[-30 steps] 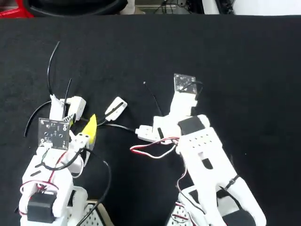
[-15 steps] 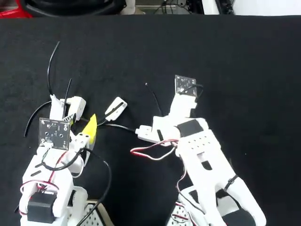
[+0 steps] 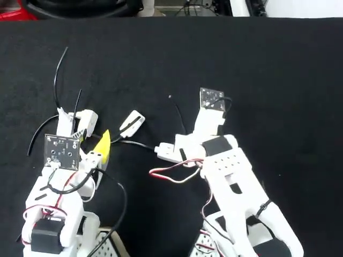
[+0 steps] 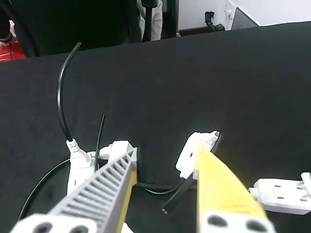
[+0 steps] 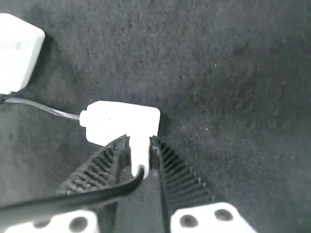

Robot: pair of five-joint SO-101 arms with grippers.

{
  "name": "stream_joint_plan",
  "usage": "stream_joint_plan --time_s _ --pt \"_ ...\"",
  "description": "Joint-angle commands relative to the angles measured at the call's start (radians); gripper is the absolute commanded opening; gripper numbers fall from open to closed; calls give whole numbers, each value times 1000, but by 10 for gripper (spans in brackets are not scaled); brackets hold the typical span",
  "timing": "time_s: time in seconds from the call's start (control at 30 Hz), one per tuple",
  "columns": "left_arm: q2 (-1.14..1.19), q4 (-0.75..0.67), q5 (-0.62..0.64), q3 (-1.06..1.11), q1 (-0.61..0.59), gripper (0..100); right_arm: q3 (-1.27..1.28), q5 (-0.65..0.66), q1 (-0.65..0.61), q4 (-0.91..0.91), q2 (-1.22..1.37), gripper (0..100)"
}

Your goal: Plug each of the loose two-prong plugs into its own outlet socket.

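- right gripper (image 5: 139,144) clamped on plug (image 5: 141,155); plug touching socket (image 5: 121,121)
- left gripper (image 4: 166,152) jaws partly open, holding nothing; second plug (image 4: 194,148) just beside it

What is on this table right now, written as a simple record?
Surface: table covered in black cloth
Left end effector: open, with a white outlet socket lying beyond the tip of its yellow finger
Right end effector: shut on a white plug that has a thin cable
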Motion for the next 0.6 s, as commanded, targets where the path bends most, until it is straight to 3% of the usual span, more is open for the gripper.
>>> stream_joint_plan --time_s 0.0,0.27,0.57 --pt "8 -18 -6 -1 8 196 -41 -2 8 17 -2 12" --pt "5 -23 -6 15 8 196 -22 17 -2 9 21 12" --pt "3 -20 -6 15 8 196 -124 -6 -77 8 311 12"
